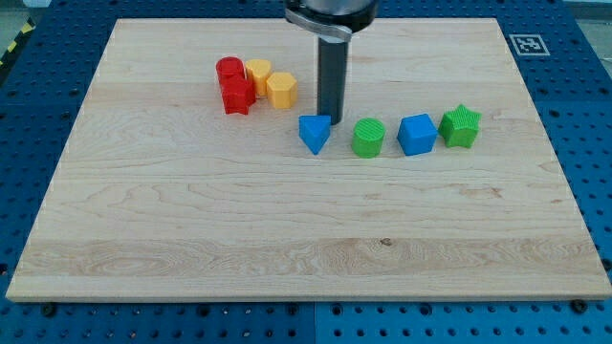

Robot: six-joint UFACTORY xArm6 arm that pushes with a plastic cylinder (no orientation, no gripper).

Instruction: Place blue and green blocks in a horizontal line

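A blue triangular block (314, 132), a green cylinder (367, 138), a blue cube (417, 134) and a green star-shaped block (460, 126) lie in a rough left-to-right row across the middle of the wooden board (191, 239). My tip (330, 118) comes down from the view's top and stands just behind the blue triangular block, at its upper right corner, touching or nearly touching it.
A cluster of two red blocks (232, 84) and two yellow blocks (272, 82) sits up and to the left of the row. A black-and-white marker (525, 43) is at the board's upper right corner. Blue perforated table surrounds the board.
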